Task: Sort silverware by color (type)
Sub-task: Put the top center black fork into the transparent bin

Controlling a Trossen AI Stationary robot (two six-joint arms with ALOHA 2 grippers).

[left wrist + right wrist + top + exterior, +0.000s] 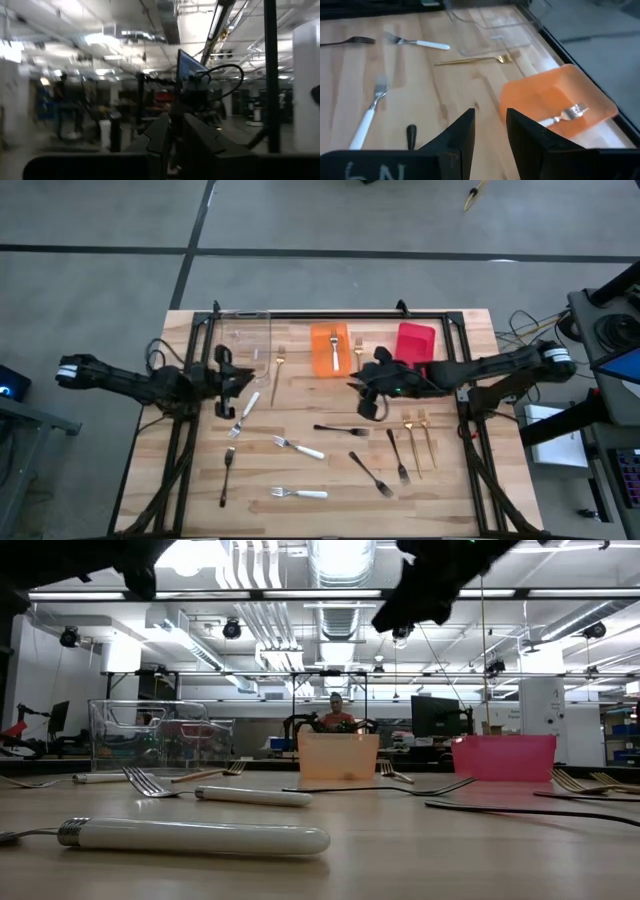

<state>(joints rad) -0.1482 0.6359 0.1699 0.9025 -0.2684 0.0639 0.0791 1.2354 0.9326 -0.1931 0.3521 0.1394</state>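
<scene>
On the left of the wooden table (330,480) we see the left gripper (240,380) hovering just near the clear bin (247,335); its wrist camera looks out at the room, its fingers (160,135) stand almost together, and nothing is between them. Just under it lies a white-handled fork (245,410), with a dark fork (227,473) nearer. A gold fork (279,370) lies between the clear bin and the orange bin (322,348). In the orange bin rests a white-handled fork (565,116), and another gold fork (358,352) lies just right of that bin.

Two more white-handled forks (300,447) (298,493) lie near the table's middle, along with three dark forks (342,429) (371,473) (397,455).

The right gripper (368,392) hangs just near the orange bin, its jaws a little apart and empty. The red bin (416,340) sits to the right, and two gold forks (416,442) lie side by side nearer us.
</scene>
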